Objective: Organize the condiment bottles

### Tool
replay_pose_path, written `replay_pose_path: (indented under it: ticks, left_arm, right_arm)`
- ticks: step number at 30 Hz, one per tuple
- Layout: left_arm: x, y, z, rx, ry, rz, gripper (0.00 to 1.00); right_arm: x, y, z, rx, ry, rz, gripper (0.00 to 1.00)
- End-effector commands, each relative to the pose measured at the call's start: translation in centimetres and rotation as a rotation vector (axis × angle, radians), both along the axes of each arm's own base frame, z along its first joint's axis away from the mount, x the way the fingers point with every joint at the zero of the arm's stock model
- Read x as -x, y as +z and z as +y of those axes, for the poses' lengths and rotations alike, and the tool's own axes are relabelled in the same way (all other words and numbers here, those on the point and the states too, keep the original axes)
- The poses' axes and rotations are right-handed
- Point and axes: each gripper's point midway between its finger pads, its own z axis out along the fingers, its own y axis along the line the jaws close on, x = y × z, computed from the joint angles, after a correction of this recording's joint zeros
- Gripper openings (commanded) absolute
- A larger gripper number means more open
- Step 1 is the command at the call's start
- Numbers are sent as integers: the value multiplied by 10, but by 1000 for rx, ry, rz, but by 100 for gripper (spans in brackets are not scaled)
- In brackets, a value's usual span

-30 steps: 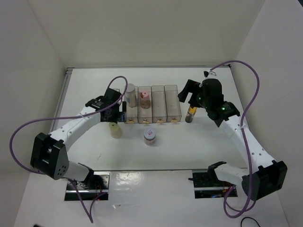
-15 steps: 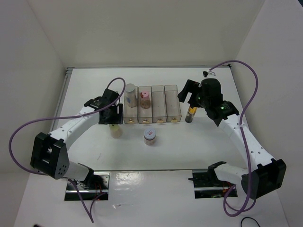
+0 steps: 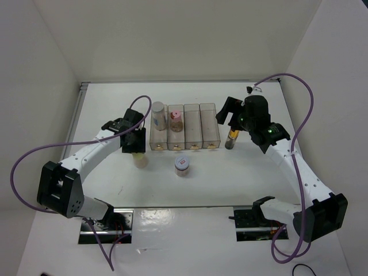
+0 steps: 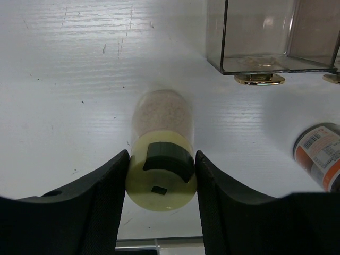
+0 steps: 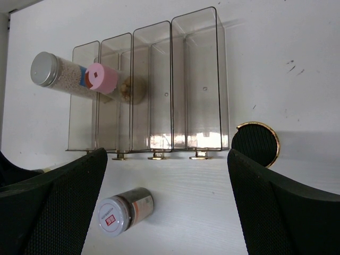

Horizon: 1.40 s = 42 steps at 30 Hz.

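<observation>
My left gripper (image 4: 162,159) is shut on the cap of the yellow-capped bottle (image 4: 159,125), which stands on the table left of the clear organizer (image 3: 202,123). From above, the left gripper (image 3: 135,144) covers only part of the yellow-capped bottle's cap. The grey-capped bottle (image 3: 158,114) and pink-capped bottle (image 3: 176,120) sit in the organizer's two left compartments. The white-lidded jar (image 3: 182,165) stands in front of it. My right gripper (image 5: 167,164) hangs open above the table, beside the slim dark bottle (image 5: 255,143), with nothing in it.
The organizer's (image 5: 196,79) two right compartments hold nothing. The dark bottle (image 3: 232,138) stands just right of the organizer. The white-lidded jar (image 4: 319,154) is close on the right of my left gripper. White walls enclose the table at the back and sides.
My left gripper has moved from the organizer's left end toward the near side, come down over the yellow-capped bottle and shut on its cap. The right arm has stayed still.
</observation>
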Motion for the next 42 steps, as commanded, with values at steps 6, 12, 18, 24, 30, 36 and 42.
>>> replay_pose_path:
  ticks: [6,12,18,24,30,36,42]
  left_arm:
    - [5,14,-3,34,-14,-8,33]
    - [-2,52,0,21,-35,-77,31]
    - [-11,109,-17,67,-122,-159,31]
    - [-37,156,-61,149,-253,-236,30]
    - [-71,171,-112,146,-334,-275,30]
    - [-98,144,-136,121,-357,-244,30]
    - [-111,122,-142,104,-352,-223,30]
  right_arm:
    - [-6,5,0,9,-8,-37,98]
    - [-6,5,0,9,-8,-37,98]
    - [-10,8,1,6,-9,-46,98]
    - [-14,6,1,14,-18,-39,98]
    - [-19,6,-1,33,-29,-35,98]
    - [-17,2,0,44,-16,-17,98]
    - [-11,10,0,30,-8,-38,98]
